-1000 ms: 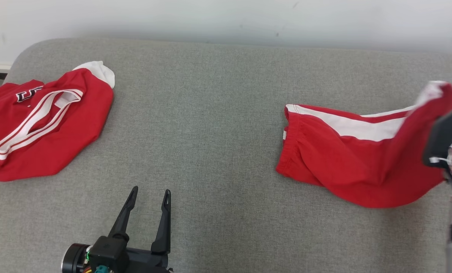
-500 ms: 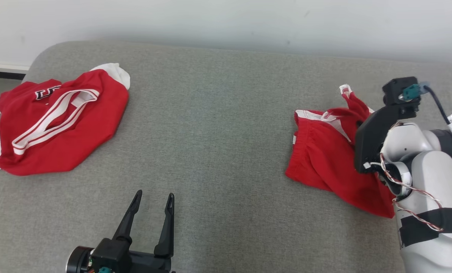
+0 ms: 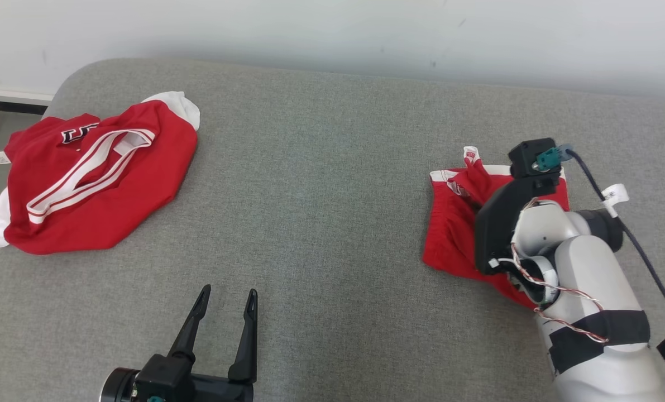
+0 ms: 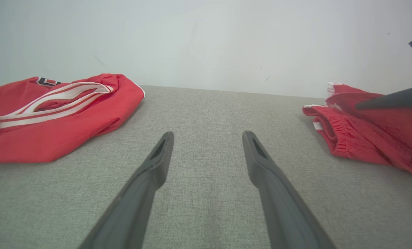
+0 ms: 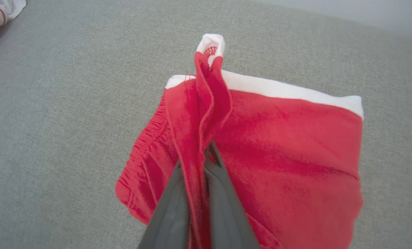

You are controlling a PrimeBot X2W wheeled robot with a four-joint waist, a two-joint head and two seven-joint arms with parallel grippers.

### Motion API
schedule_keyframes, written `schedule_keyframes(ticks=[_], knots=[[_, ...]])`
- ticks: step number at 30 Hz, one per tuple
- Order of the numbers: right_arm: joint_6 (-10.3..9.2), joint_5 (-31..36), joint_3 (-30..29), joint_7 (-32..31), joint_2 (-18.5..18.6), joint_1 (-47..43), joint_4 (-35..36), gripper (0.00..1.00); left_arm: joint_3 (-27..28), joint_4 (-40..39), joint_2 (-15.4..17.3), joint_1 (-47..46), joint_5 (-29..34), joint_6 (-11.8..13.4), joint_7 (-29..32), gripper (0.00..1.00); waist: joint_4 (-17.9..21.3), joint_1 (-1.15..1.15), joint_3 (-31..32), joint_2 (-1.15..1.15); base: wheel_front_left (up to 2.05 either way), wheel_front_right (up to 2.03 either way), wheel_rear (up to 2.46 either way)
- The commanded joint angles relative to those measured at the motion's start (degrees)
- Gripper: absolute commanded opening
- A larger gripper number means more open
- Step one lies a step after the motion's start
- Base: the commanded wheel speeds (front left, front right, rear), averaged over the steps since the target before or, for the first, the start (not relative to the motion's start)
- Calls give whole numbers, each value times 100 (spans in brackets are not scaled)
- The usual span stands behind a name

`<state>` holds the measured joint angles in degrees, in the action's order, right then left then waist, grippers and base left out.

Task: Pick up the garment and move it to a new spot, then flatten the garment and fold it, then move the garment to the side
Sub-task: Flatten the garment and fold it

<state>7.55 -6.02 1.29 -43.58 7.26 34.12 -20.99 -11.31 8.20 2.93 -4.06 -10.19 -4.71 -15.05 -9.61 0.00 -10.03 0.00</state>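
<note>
Shorts (image 3: 449,234) now doubled over, fold pinched in right pincer (image 5: 196,157); left pincer (image 3: 229,290) wide, empty; jersey (image 3: 103,206) apart.

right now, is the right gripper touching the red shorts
Touching. The right wrist view shows a fold of the red shorts pinched inside the right gripper.

Your right forearm (image 3: 594,268) reads as a pale grey, rounded shell with a broad band of black tape (image 3: 600,335) wrapped round it and a twisted red-and-white wire (image 3: 550,287) looping loose across it. At its wrist you have a black angular bracket (image 3: 505,218), topped by a small black box with a teal connector (image 3: 545,159). A dark cable (image 3: 642,262) leaves that and carries a white tag (image 3: 615,194). Your left gripper (image 3: 228,291) is all black: two long, tapering fingers (image 3: 187,329), slotted near each tip, on a blocky base.
</note>
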Motion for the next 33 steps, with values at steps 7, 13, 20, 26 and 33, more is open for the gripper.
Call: schedule_keyframes(ticks=[7,13,20,26,33], knots=[[-13,-1177,-206,573,-244,147,388,100,13,16,-6,80,-40,40,-19,100,67,0,64,0,0,0,0],[-13,-1221,-811,1351,91,-115,842,100,20,-6,-7,87,-59,40,-19,100,168,0,115,0,0,0,0],[-13,-484,-1757,2150,295,-913,951,100,-36,18,-6,81,-89,42,-19,100,218,0,203,0,0,0,0],[-13,-318,-1694,2932,91,-1691,1220,100,-16,40,-7,169,-73,35,-19,100,356,0,298,0,0,0,0],[-13,36,-1166,3806,-167,-1872,919,91,17,17,-6,78,11,-12,-19,100,539,0,211,0,0,0,0]])
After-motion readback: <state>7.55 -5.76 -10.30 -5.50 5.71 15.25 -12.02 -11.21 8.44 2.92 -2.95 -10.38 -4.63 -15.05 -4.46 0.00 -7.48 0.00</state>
